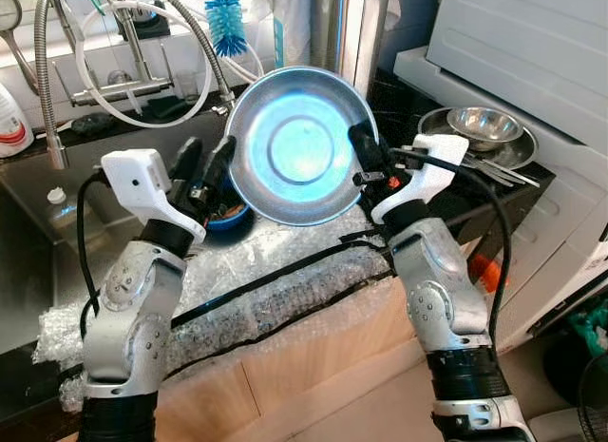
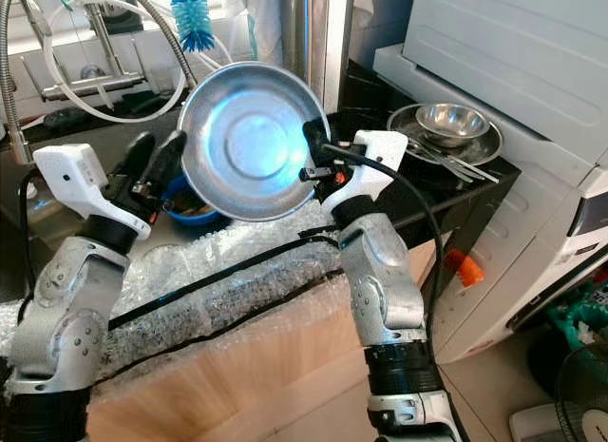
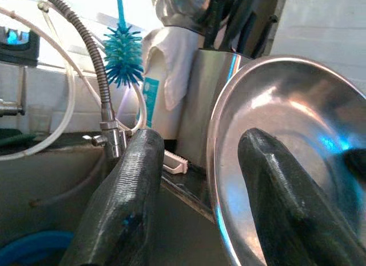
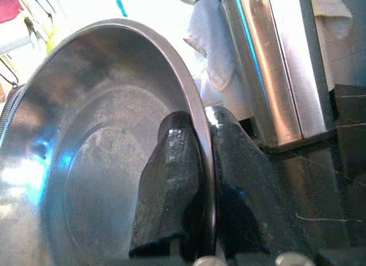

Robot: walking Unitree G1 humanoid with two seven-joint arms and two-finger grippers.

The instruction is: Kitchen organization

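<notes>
A round steel plate (image 1: 299, 143) is held up on edge above the counter, its shiny inside facing me. My right gripper (image 1: 366, 149) is shut on its right rim; the right wrist view has the rim pinched between both fingers (image 4: 171, 180). My left gripper (image 1: 204, 166) is open at the plate's left rim. In the left wrist view that rim (image 3: 216, 163) runs between the two spread fingers (image 3: 123, 203), one of them in front of the plate's inside, with a gap on both sides.
Below the plate a blue bowl (image 1: 228, 221) lies in the sink (image 1: 28, 271). Bubble wrap (image 1: 285, 280) covers the counter edge. A faucet hose (image 1: 190, 33), a blue bottle brush (image 1: 226, 24) and a steel canister (image 1: 347, 28) stand behind. Right: a tray with a steel bowl (image 1: 483, 126).
</notes>
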